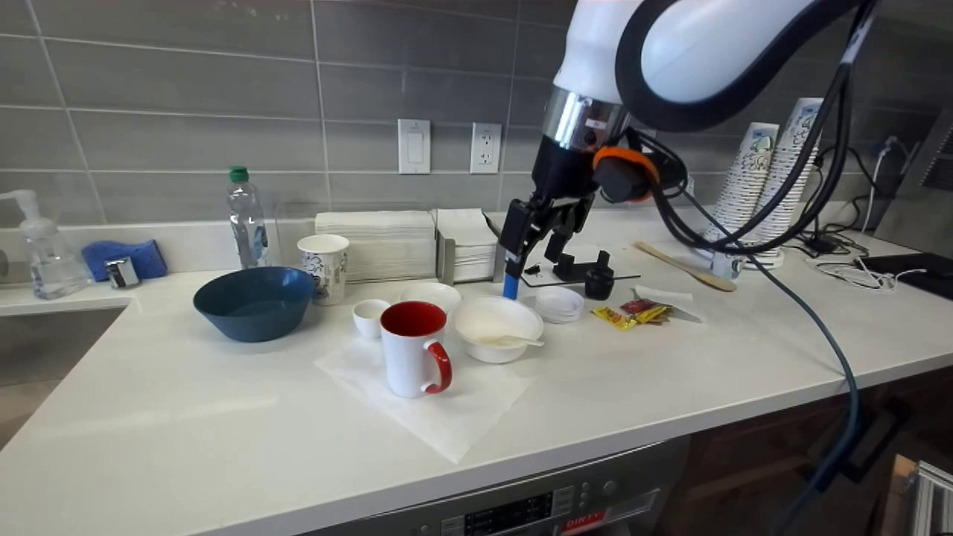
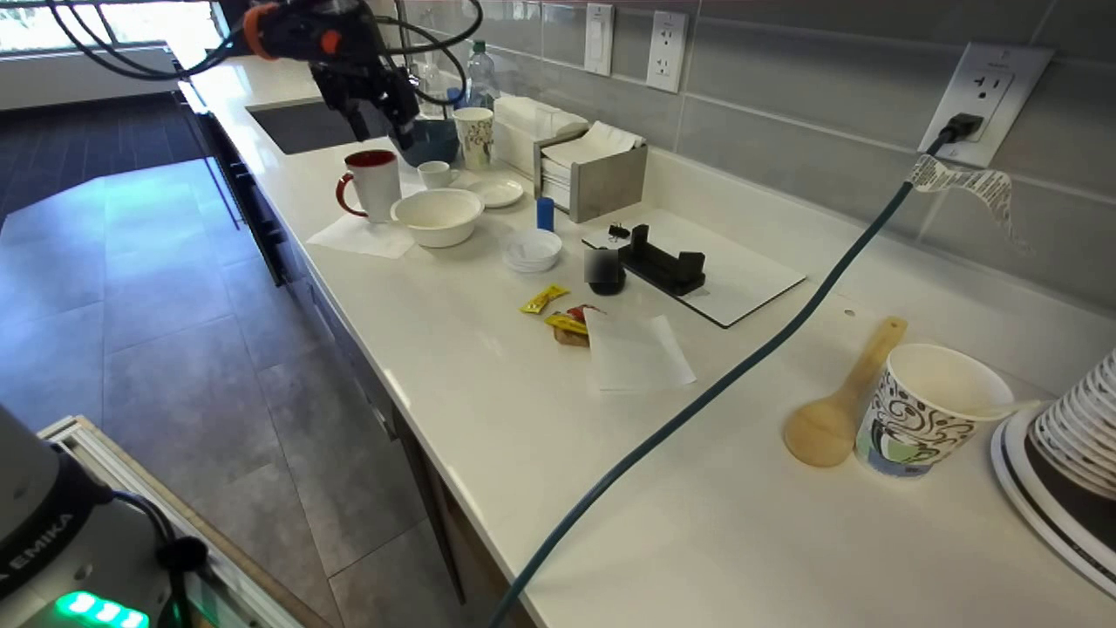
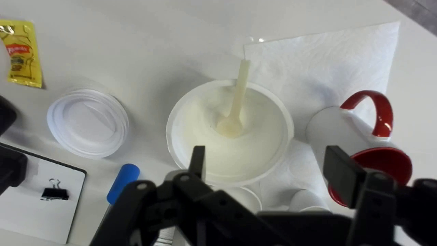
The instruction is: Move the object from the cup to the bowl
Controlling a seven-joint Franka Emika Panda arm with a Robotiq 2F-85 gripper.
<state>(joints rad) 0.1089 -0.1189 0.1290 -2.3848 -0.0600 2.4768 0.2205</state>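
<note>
The cup, a white mug with red inside and red handle point(image 1: 402, 361), stands upright on a napkin; it also shows in the wrist view point(image 3: 331, 126). Nothing sticks out of it; its bottom is hidden. The white bowl point(image 1: 484, 318) stands beside the mug and also shows in the wrist view point(image 3: 235, 160). A pale plastic spoon point(image 3: 238, 102) lies in the bowl, its handle over the rim. My gripper point(image 3: 267, 160) is open and empty, above and apart from the bowl and mug. It also shows in both exterior views point(image 1: 533, 257) point(image 2: 381, 139).
A small white cup point(image 1: 368, 318), a white plate point(image 2: 499, 193), a dark blue bowl point(image 1: 253, 316) and a paper cup point(image 1: 324, 275) stand near the mug. White lids point(image 1: 558, 304), a blue cylinder point(image 2: 545, 214) and a napkin holder point(image 2: 608, 179) stand nearby. A cable point(image 2: 697, 406) crosses the counter.
</note>
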